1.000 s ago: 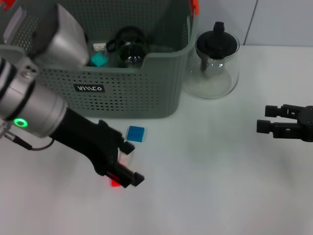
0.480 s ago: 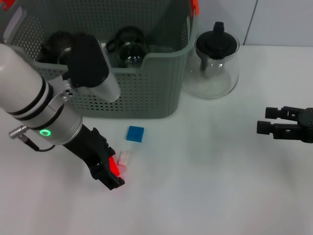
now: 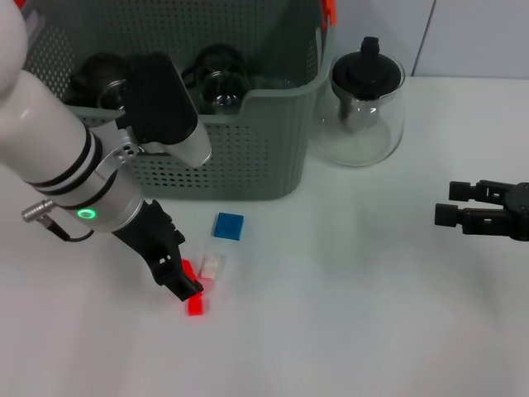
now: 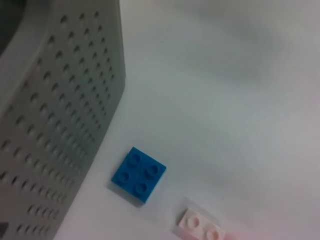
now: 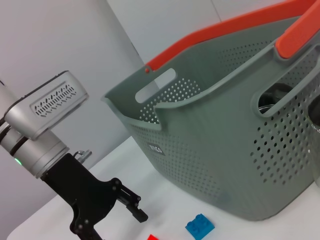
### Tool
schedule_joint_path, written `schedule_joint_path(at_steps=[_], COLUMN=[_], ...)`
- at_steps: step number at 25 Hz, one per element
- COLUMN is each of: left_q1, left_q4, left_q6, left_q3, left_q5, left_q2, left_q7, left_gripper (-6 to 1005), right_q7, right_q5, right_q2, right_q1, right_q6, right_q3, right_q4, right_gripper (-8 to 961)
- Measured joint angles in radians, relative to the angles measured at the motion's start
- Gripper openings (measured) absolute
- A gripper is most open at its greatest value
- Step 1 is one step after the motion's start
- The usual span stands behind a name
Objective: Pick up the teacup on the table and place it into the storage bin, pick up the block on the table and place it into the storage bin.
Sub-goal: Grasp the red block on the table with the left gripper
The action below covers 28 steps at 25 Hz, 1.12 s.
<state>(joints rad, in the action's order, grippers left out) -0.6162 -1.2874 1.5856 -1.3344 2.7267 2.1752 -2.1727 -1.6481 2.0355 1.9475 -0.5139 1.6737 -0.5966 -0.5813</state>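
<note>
The left gripper (image 3: 183, 284) sits low over the table (image 3: 347, 289), in front of the storage bin (image 3: 240, 157). Its black fingers (image 3: 175, 277) point down toward a red block (image 3: 196, 305), and a second red piece shows between or just beside the fingertips; they stand wide open and do not pinch it. A pale translucent block (image 3: 212, 265) lies just beside the fingers, and a blue block (image 3: 229, 226) lies between that one and the bin's front wall, apart from both. In the left wrist view the blue block (image 4: 138, 175) and pale block (image 4: 202, 227) lie near the bin's perforated wall (image 4: 60, 115).

Inside the bin rest dark glass vessels (image 3: 216, 78). A glass teapot with a black lid (image 3: 361, 103) stands just beside the bin's right end, near the table's far edge.

The right gripper (image 3: 455, 203) hovers at the table's right edge, fingers spread and holding nothing. Bare tabletop lies between the two grippers and toward the near edge.
</note>
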Motion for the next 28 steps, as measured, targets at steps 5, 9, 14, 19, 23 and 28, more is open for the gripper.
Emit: schedule_joint_path(at_steps=[5,9,14,19,23,28], left_q1=[-0.001,-0.001,0.001,0.000,0.000,-0.001], left_q4=[0.002,0.004,0.018,0.077,0.091,0.103], left_q6=[-0.008,-0.015,-0.059,-0.152,-0.177,-0.188], left_q3=[-0.001,-0.002,-0.001,-0.003,-0.007,-0.035], left_q5=[0.013,0.024,0.068,0.131,0.131,0.131], left_q2=[0.000,0.000,-0.001,-0.004,-0.005,-0.003], left_q7=[-0.001,0.001,0.010,0.035,0.048,0.052], left_gripper=[824,824,824,825,825,825], right_q7=[-0.001,-0.001,-0.001,-0.001,-0.002,-0.003], right_q5=[0.000,0.000,0.000,0.000,0.000,0.000], right_q2=[-0.001,-0.001,-0.001,0.000,0.003,0.004], right_q1=[0.000,0.000,0.000,0.001,0.002,0.002], right_q6=[-0.002,-0.002,-0.002,-0.002,-0.002,-0.003], right_q3=[0.000,0.000,0.000,0.000,0.000,0.001], right_q4=[0.000,0.000,0.000,0.000,0.000,0.000], right_gripper=[943,944,944,943,942,942])
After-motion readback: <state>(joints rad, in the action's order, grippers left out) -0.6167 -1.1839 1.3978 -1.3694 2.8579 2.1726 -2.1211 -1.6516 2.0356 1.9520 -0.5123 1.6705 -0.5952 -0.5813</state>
